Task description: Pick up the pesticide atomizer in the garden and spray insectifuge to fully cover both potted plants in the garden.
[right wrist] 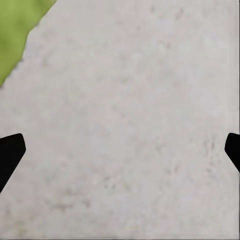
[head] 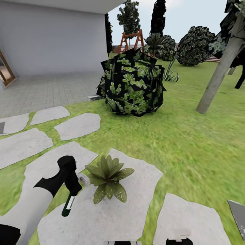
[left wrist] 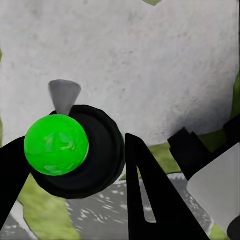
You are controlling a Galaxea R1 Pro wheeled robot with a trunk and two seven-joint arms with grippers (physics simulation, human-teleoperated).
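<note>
On the big stepping stone (head: 143, 190) at my feet, one plant (head: 108, 177) sits near the stone's left edge. My left gripper (head: 72, 185) has its fingers clamped on the atomizer (head: 69, 204), which hangs just left of the plant, long axis near upright, bottle end down. The left wrist view looks along it, down at a bright green round end (left wrist: 56, 145). So the left arm's the close one; I reckon the nozzle needs swinging right toward the leaves. The right gripper (right wrist: 120, 150) hovers over bare stone, fingers wide apart.
</note>
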